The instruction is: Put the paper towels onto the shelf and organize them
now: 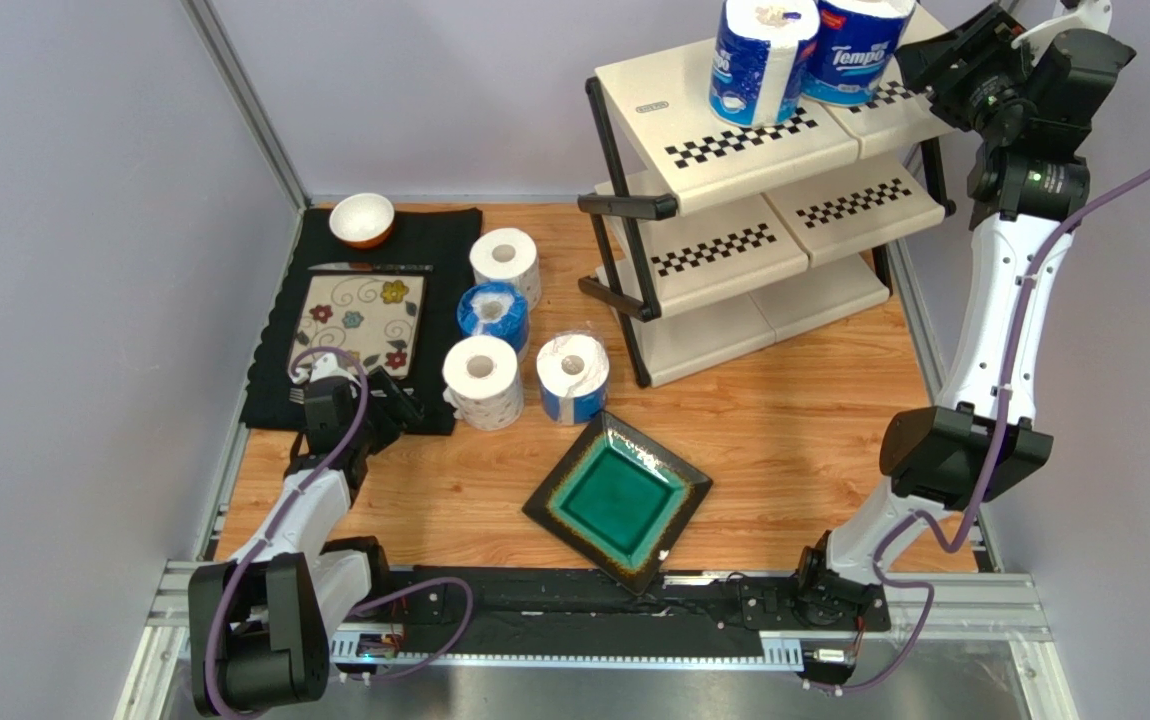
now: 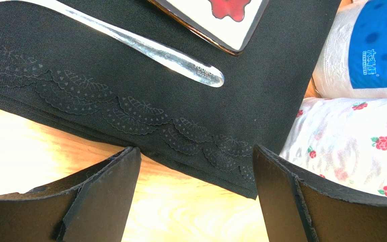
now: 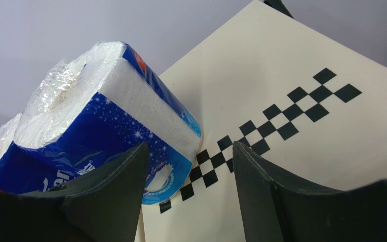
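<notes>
Here, two wrapped paper towels [image 1: 765, 57] stood on shelf [image 1: 716, 240] top, upper right; four rolls [image 1: 484, 381] on table [image 1: 807, 420], centre left. Parted, empty: left fingers [image 2: 99, 199], right fingers [image 3: 276, 201].

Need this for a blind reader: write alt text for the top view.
Two wrapped paper towel rolls stand on the top tier of a shelf at back right, the right arm's jaws beside them. Four more rolls sit on the table between a black placemat and the shelf, a green plate in front.
</notes>
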Controlling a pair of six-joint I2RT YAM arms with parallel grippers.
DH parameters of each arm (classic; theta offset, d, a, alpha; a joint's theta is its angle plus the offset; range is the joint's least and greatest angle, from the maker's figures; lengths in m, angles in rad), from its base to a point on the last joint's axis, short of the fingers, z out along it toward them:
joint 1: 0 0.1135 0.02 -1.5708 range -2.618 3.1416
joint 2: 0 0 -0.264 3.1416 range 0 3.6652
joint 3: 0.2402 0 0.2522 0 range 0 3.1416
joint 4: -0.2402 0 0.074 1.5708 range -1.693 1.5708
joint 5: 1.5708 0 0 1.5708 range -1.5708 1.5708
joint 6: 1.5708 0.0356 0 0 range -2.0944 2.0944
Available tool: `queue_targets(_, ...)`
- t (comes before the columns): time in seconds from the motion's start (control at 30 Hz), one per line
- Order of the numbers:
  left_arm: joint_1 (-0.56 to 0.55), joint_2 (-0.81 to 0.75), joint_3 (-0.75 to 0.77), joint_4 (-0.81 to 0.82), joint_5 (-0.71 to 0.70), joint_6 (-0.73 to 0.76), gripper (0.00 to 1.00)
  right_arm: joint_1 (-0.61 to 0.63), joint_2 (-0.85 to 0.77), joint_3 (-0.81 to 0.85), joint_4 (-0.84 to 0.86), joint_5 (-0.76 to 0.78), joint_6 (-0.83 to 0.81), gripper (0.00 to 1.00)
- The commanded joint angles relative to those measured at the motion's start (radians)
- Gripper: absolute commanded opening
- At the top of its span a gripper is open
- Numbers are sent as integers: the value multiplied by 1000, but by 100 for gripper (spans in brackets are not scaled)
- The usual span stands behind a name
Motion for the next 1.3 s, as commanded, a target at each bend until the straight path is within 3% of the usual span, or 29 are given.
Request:
queue_targets(0.0, 7, 14, -24, -53, 6, -14, 90, -1, -117, -105, 93, 102, -5, 66)
queue_targets(0.13, 7, 14, -24, -51, 6, -16, 90, -1, -264, -248, 189, 215, -5, 67)
queue_targets(0.27, 7, 15, -24, -51, 9, -16, 90, 1, -399, -333, 196, 151, 38, 67)
queue_targets(0.4, 8, 12, -24, -49, 9, -17, 90, 4, -591, -534, 244, 122, 69, 67)
queue_targets(0.57, 8, 20, -26, -40, 26, -23, 90, 62, -819, -827, 183, 174, 76, 68)
queue_targets(0.67, 8, 29, -24, -39, 39, -26, 90, 113, -964, -1045, 185, 166, 167, 68)
queue_targets(0.77, 8, 28, -24, -42, 41, -28, 89, 263, -1057, -1192, 109, 243, 184, 68)
queue_targets(0.93, 8, 26, -31, -40, 44, -29, 90, 706, -1111, -1344, 46, 553, 177, 70)
queue_targets(1.1, 10, 22, -32, -40, 38, -26, 90, 1143, -1027, -1359, 18, 891, 162, 71)
queue_targets(1.27, 8, 23, -32, -40, 36, -25, 90, 1380, -869, -1296, 44, 1048, 110, 72)
